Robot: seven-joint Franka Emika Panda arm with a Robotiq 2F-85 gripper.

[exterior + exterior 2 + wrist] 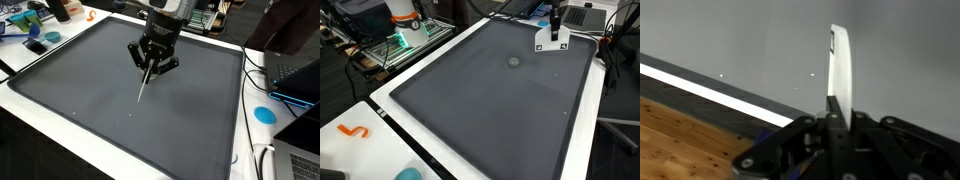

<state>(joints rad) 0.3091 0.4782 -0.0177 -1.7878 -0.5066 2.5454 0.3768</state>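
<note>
My gripper (150,68) hangs over the far middle of a large dark grey mat (90,95). It is shut on a thin white flat plate (144,88) that points down and towards the front, with its tip well above the mat. In the wrist view the black fingers (832,108) clamp the plate (841,62) at its lower end, and it stretches out over the mat (740,45). The gripper shows in the exterior view that looks along the mat (490,110).
The mat lies on a white table (60,128). Teal and orange clutter (30,22) sits at one corner, with an orange squiggle (355,130) there. A laptop (295,75), cables and a blue disc (263,113) lie at the side. The white marked plate is in my gripper above the mat.
</note>
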